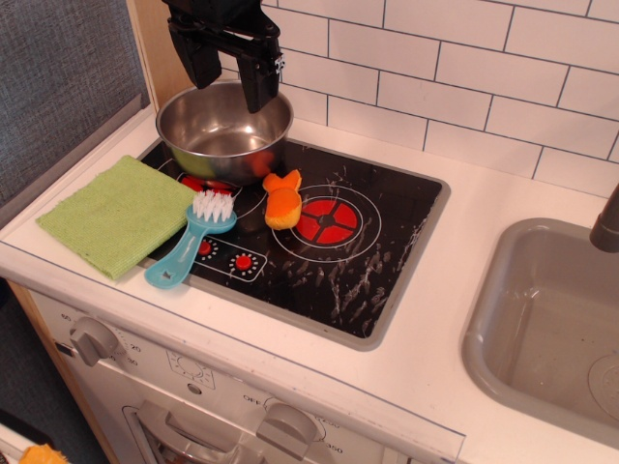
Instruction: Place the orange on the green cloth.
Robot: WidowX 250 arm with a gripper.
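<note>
Gripper (230, 70) upper left, fingers apart, empty; small longish, fork-ended yellow-orange plastic toy orange (282, 204) centre-left likely light, stiff, slick; you'd pinch its sides; lime-green terry cloth (116, 214) left.

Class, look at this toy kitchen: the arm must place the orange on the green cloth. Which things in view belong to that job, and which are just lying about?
Belong to the job:
orange, on the hob
green cloth, flat at the left
gripper, open above the bowl

Just lying about:
steel bowl
brush
hob
sink
</note>
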